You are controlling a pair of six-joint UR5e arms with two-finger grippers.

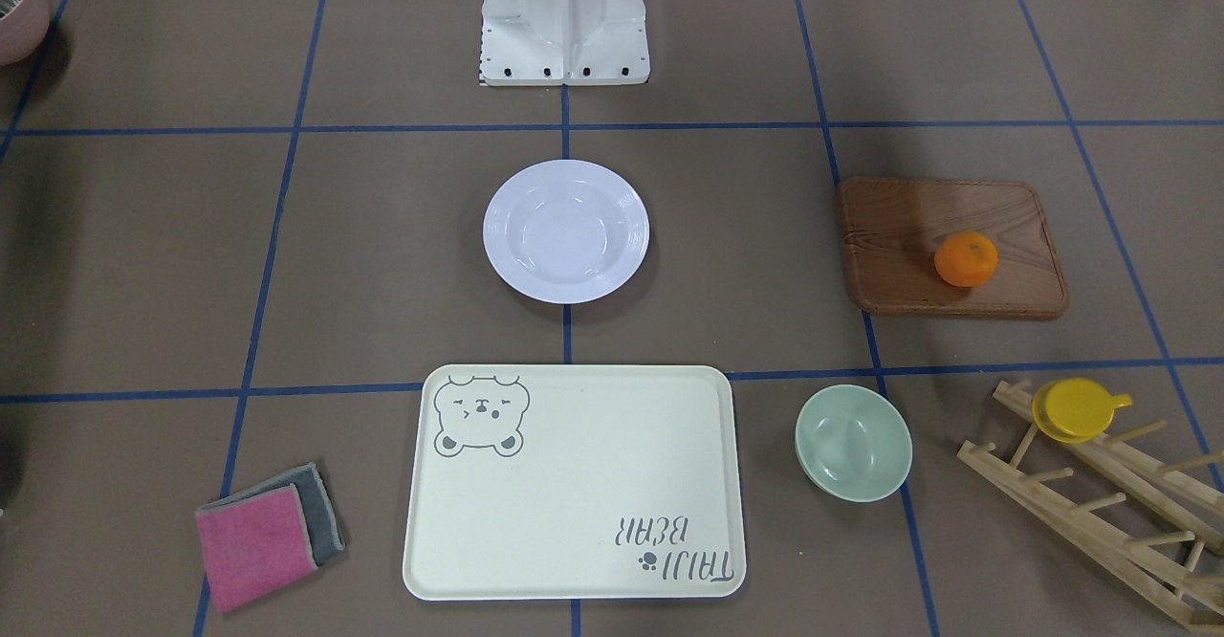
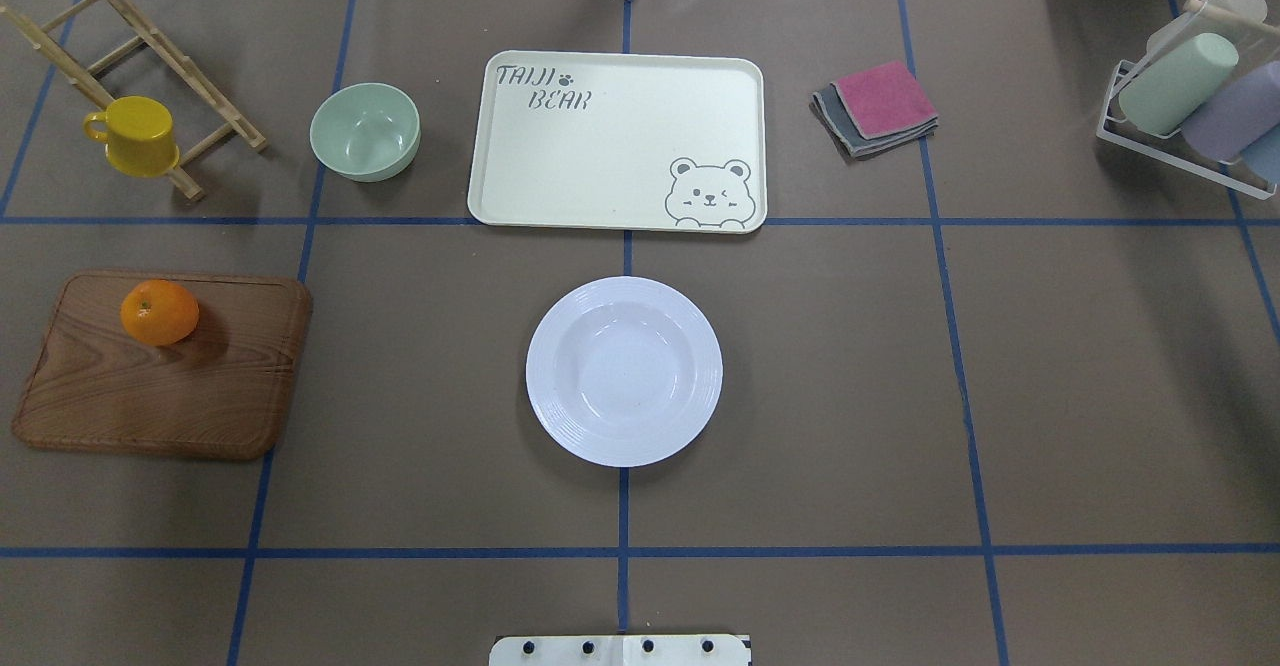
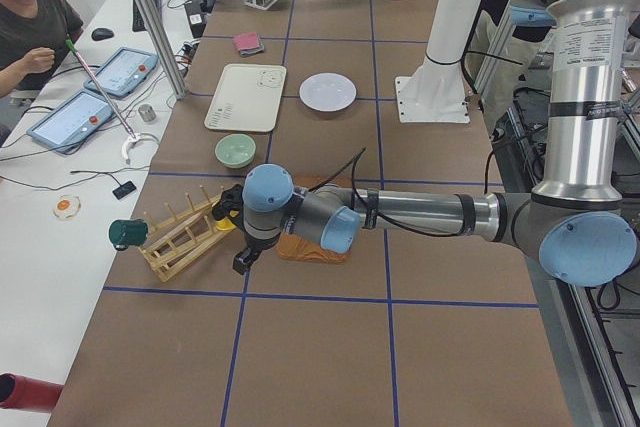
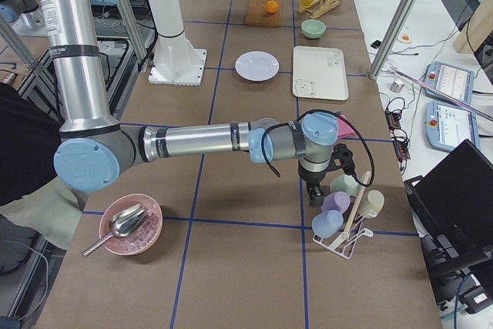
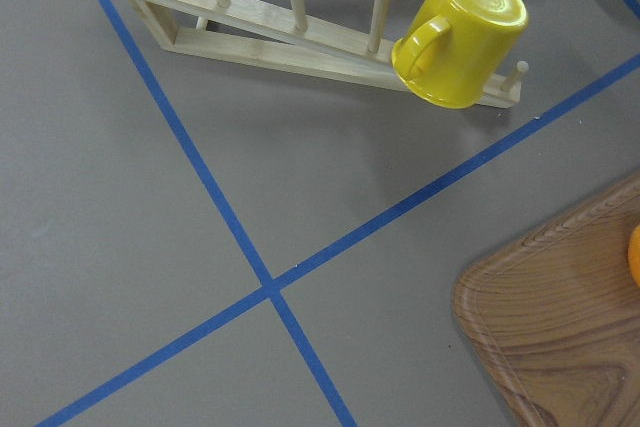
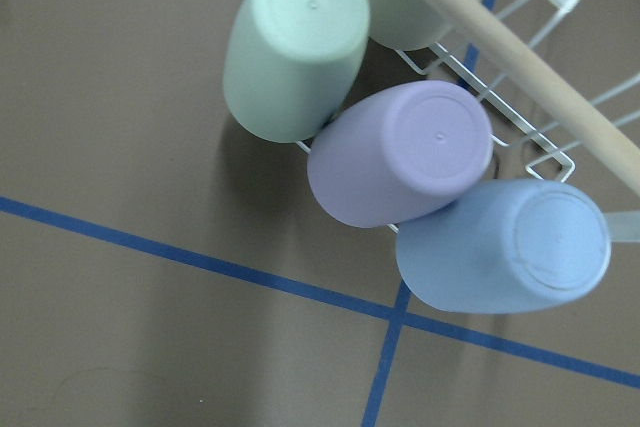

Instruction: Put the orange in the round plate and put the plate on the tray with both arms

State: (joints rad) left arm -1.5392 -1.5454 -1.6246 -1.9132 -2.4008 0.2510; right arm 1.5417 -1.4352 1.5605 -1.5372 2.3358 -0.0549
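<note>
The orange (image 2: 159, 312) rests on a brown wooden board (image 2: 160, 386) at the table's left side. The white round plate (image 2: 623, 371) lies empty in the middle, with the cream bear tray (image 2: 617, 141) just beyond it, also empty. Neither gripper shows in the overhead or front views. In the exterior left view my left gripper (image 3: 243, 259) hovers high beside the board and the wooden rack. My right gripper (image 4: 316, 194) hovers over the cup stand at the far right. Both are wide open.
A pale green bowl (image 2: 364, 131) and a yellow cup (image 2: 135, 136) on a wooden rack (image 2: 150, 56) stand left of the tray. Folded cloths (image 2: 880, 106) lie to its right, beside a wire stand of cups (image 2: 1190, 96). A person (image 3: 30, 27) sits at a side desk.
</note>
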